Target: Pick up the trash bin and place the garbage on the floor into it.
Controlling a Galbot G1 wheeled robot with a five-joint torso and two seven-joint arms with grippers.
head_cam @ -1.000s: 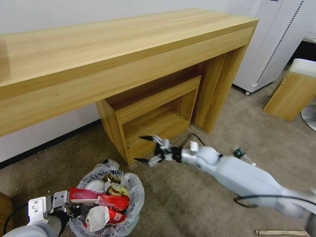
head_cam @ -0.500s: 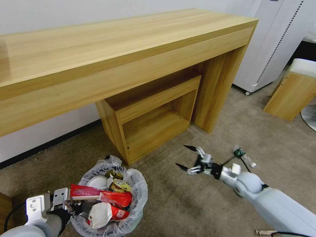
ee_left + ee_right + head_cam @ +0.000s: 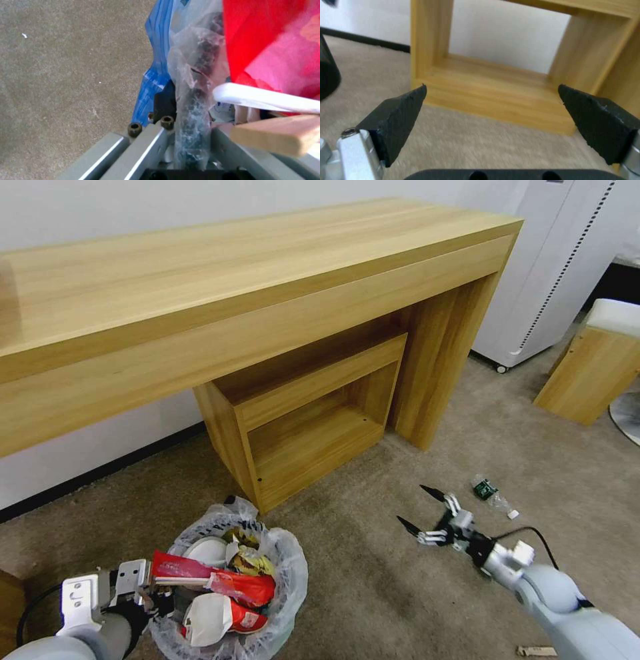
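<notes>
the left gripper (image 3: 155, 601) is clamped on the rim of the trash bin (image 3: 287, 573), near left, bag-lined and heaped with red wrappers. wooden desk (image 3: 267, 280) behind. the right gripper (image 3: 420, 511), wide open and empty, has drawn back rightward toward the bottle (image 3: 492, 495) on the floor (image 3: 373, 587).

Trash bin (image 3: 280, 580): crinkly translucent plastic liner, glossy. Red wrapper (image 3: 230, 582): shiny film. Floor (image 3: 373, 587): matt short-pile carpet. Table (image 3: 200, 280): smooth pale wood-grain, slight sheen. Right hand (image 3: 421, 509): rough matt black pads (image 3: 398, 112), brushed metal.
</notes>
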